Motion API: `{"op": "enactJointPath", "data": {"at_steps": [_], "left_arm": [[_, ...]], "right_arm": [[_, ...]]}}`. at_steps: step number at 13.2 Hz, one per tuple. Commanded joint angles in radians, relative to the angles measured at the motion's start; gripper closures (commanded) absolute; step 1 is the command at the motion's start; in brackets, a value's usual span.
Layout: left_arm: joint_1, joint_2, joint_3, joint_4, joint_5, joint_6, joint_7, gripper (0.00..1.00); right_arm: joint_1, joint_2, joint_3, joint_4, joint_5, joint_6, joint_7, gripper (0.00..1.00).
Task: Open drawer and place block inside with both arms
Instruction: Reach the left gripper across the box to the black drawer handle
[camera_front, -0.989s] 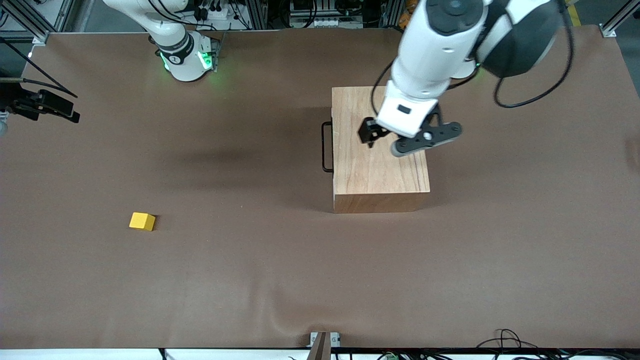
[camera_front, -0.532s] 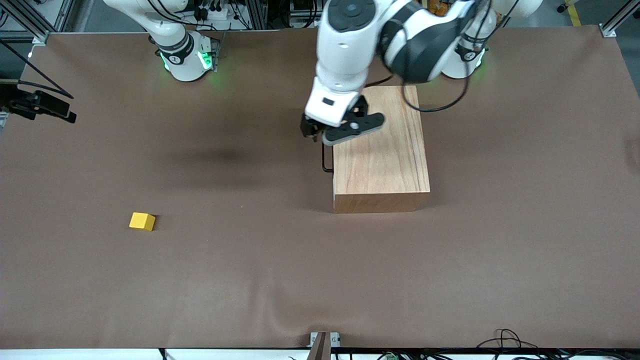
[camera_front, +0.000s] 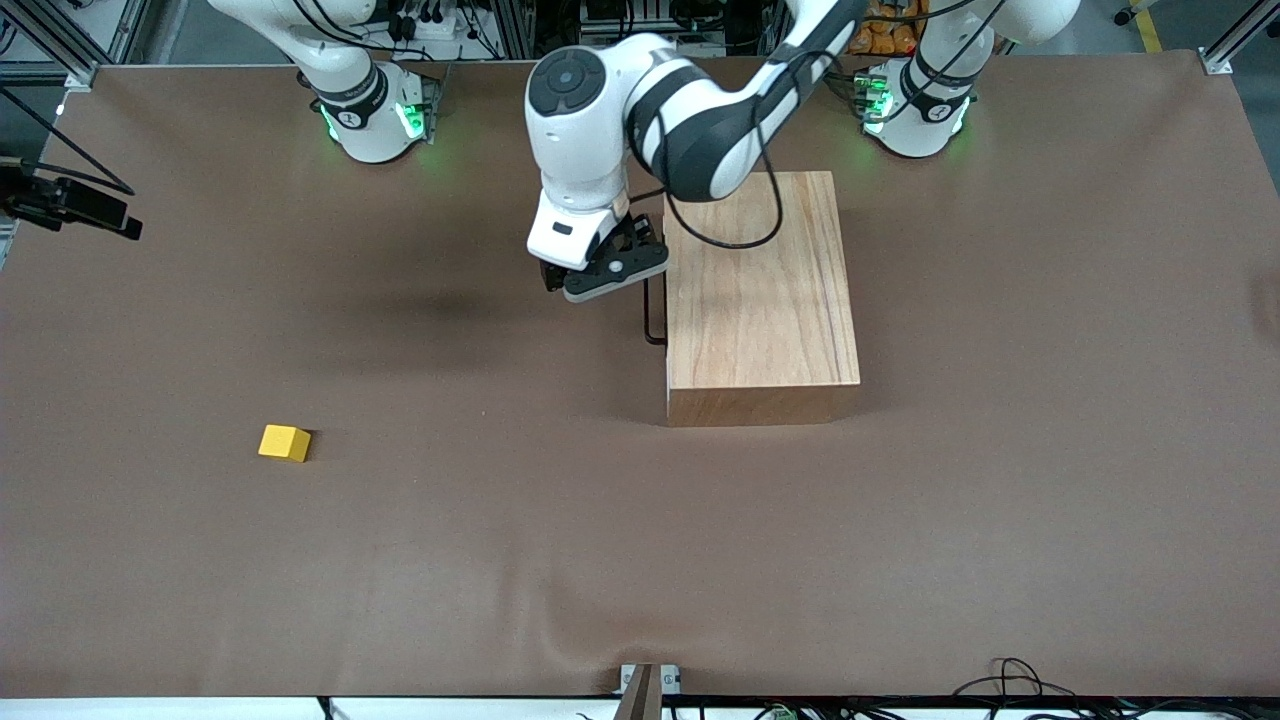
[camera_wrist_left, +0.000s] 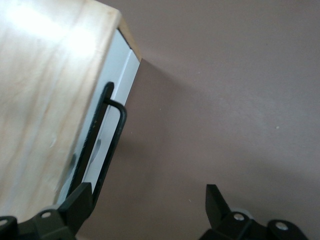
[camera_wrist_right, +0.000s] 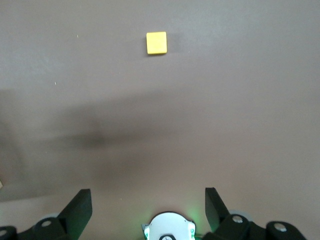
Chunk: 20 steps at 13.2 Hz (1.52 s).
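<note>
The left hand (camera_front: 597, 272) hangs with fingers spread and empty at upper centre of the front view, over the brown worktop (camera_front: 500, 560) in front of the drawer (camera_wrist_left: 114, 95), which sits shut in the wooden cabinet (camera_front: 760, 290). The left wrist view alone shows the drawer's white front and one finger (camera_wrist_left: 80, 202) close beside the black wire handle (camera_wrist_left: 102, 145), contact not discernible. The block (camera_front: 284, 442) lies at lower left of the front view, well apart from the cabinet; the right wrist view shows it top centre, with the waiting right hand (camera_wrist_right: 147, 200) spread over bare worktop.
</note>
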Motion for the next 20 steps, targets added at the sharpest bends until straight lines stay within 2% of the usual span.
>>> {"op": "enactJointPath", "data": {"at_steps": [1, 4, 7, 9, 14, 20], "left_arm": [[-0.062, 0.061, 0.057, 0.044, 0.027, 0.0, 0.049, 0.0], [-0.104, 0.103, 0.047, 0.034, 0.151, -0.046, 0.073, 0.0], [-0.105, 0.117, 0.047, 0.022, 0.157, -0.127, 0.26, 0.0], [-0.105, 0.123, 0.047, 0.022, 0.157, -0.165, 0.299, 0.0], [-0.105, 0.161, 0.047, 0.027, 0.156, -0.153, 0.307, 0.0], [-0.105, 0.16, 0.045, 0.028, 0.153, -0.118, 0.305, 0.0]], "right_arm": [[0.004, -0.015, 0.009, -0.024, -0.012, -0.001, 0.013, 0.0], [0.008, -0.006, 0.009, -0.059, -0.015, 0.046, 0.013, 0.0], [0.007, -0.006, 0.009, -0.059, -0.019, 0.041, 0.011, 0.0], [0.001, -0.006, 0.008, -0.059, -0.021, 0.049, 0.008, 0.0], [0.036, 0.007, 0.009, -0.059, -0.021, 0.077, 0.012, 0.0], [0.042, 0.035, 0.009, -0.059, -0.021, 0.121, 0.013, 0.0]]}}
